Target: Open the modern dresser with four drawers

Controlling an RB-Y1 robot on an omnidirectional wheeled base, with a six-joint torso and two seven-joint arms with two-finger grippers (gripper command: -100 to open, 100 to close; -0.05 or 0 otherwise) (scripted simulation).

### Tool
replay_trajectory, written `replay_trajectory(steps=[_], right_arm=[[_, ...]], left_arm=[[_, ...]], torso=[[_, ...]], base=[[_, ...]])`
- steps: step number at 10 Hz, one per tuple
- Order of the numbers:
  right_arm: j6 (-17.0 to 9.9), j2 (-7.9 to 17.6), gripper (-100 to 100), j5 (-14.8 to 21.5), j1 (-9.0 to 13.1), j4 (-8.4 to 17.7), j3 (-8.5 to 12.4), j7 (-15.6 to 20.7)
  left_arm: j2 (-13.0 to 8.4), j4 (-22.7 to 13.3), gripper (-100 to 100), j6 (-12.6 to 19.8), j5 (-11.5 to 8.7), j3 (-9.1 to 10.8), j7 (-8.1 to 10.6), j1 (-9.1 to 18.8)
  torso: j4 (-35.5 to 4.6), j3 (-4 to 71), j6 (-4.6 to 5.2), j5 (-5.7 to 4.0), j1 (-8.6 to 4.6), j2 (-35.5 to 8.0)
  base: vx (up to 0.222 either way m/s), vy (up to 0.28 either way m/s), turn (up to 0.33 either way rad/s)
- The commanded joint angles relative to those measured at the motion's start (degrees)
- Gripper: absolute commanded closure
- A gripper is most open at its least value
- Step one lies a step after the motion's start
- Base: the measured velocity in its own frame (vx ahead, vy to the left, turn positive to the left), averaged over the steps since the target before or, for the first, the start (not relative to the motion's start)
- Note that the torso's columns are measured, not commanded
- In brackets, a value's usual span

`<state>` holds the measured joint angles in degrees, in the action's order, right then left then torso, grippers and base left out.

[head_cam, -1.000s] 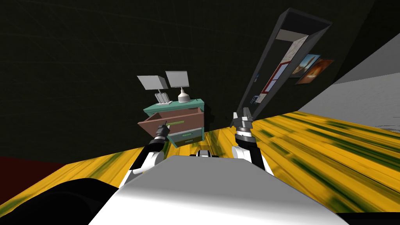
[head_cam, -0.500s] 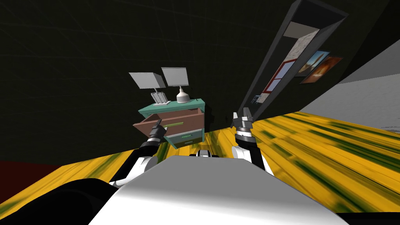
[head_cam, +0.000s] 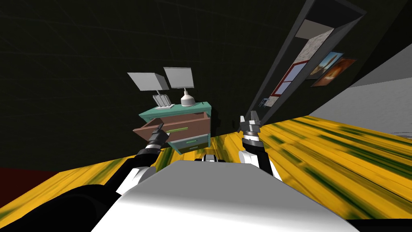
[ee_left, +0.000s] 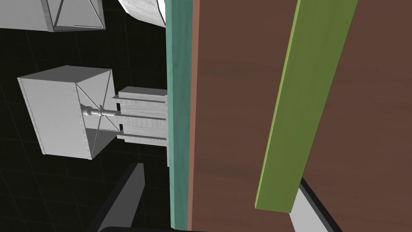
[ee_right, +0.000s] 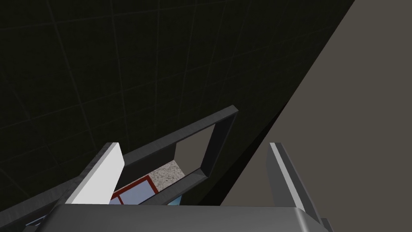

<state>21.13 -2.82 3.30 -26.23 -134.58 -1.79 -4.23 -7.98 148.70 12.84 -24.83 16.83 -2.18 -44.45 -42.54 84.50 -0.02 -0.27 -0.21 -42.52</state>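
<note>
**Top drawer out, left end effector open at its front**

The teal dresser [head_cam: 202,106] stands on the yellow floor [head_cam: 322,161] against the dark wall, ahead and to my left. Two grey lamps [head_cam: 182,85] sit on its top. Its brown top drawer [head_cam: 189,121] juts well out of the body. The left end effector [head_cam: 160,128] is at that drawer's front with its fingers spread wide. One finger [ee_left: 302,203] lies just beside the end of the green handle [ee_left: 305,100]. The right end effector [head_cam: 250,117] is raised well apart from the dresser, with its fingers also spread.
</note>
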Motion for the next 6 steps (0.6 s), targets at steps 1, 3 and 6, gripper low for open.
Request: replay_trajectory(steps=[1, 3, 6], right_arm=[[0.00, 0.00, 0, 0.00, 0.00, 0.00, 0.00, 0.00], [0.00, 0.00, 0, 0.00, 0.01, 0.00, 0.00, 0.00], [0.00, 0.00, 0, 0.00, 0.01, 0.00, 0.00, 0.00]], left_arm=[[-0.02, -0.04, 0, 0.05, -0.04, 0.03, 0.02, -0.05], [0.00, -0.21, 0, 0.20, -0.03, 0.00, 0.02, -0.14], [0.01, -0.35, 0, 0.33, -0.03, -0.04, 0.02, -0.21]], torso=[[0.06, -0.06, 0.01, 0.08, 0.00, -0.03], [0.14, -0.01, 0.02, 0.17, 0.08, 0.08], [0.22, 0.06, 0.02, 0.23, 0.16, 0.21]], base=[[0.006, 0.003, 0.000], [0.000, 0.000, 0.000], [0.000, 0.000, 0.000]])
